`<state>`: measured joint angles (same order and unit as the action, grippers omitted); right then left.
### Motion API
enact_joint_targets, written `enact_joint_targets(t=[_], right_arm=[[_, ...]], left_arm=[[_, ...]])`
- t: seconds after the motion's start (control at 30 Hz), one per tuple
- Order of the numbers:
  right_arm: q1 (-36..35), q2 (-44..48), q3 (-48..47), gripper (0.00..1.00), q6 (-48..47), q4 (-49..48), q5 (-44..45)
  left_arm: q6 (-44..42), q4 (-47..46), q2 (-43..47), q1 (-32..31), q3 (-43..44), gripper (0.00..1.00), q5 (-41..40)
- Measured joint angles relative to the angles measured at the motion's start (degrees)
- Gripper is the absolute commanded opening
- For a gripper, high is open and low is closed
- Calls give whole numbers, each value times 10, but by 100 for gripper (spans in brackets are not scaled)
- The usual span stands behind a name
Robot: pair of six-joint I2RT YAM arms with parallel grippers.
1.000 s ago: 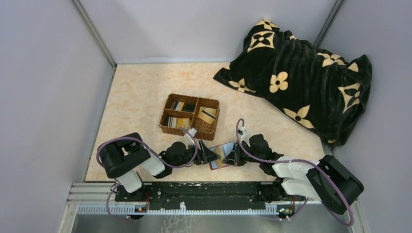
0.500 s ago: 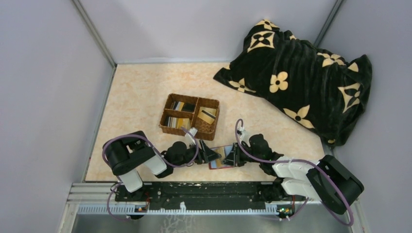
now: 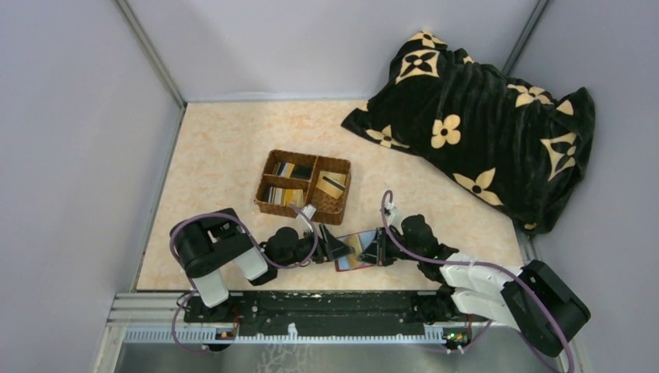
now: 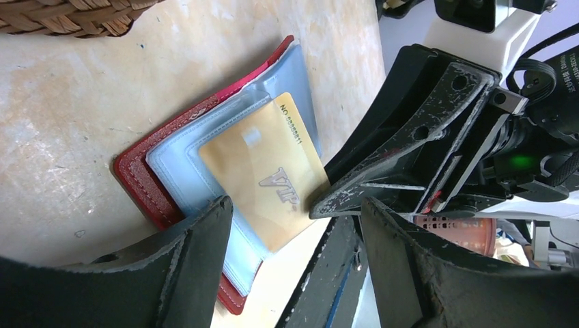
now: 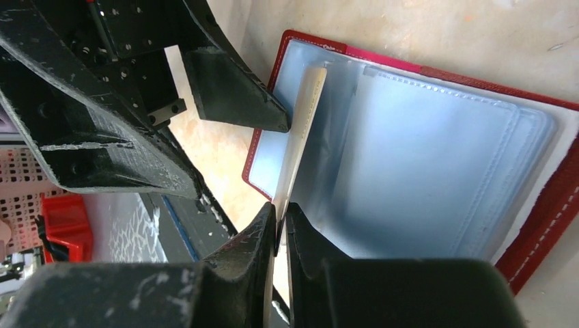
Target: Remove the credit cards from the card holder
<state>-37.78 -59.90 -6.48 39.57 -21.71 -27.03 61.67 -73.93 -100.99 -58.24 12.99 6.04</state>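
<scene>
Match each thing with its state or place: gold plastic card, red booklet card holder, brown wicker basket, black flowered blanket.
Things:
1. gold plastic card
2. red booklet card holder
3. brown wicker basket
4. black flowered blanket

States:
A. lying open on the table
B. heaped at the far right
C. pinched by the right hand
D. holding cards in its compartments

Pairs: 1-C, 2-A, 3-D, 4-B

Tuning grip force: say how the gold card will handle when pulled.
The gold card is likely stiff: it stands straight on edge in the right gripper. Probably slippery, being thin and glossy; the card holder may drag along.
</scene>
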Motion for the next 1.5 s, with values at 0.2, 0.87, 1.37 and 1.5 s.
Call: enact_joint_targets(t=[0.2, 0.87, 1.37, 1.5], right_arm=[[9, 32, 0, 14, -6, 25, 5], [67, 70, 10, 0, -7, 47, -13], [150, 185, 11, 0, -37, 157, -11], [152, 224, 7, 0, -40, 207, 16]], left_arm=[[5, -15, -11, 0, 0, 76, 4], [14, -31, -23, 1, 0, 76, 9], [16, -41, -22, 3, -8, 77, 11], [15, -37, -14, 5, -12, 82, 13]])
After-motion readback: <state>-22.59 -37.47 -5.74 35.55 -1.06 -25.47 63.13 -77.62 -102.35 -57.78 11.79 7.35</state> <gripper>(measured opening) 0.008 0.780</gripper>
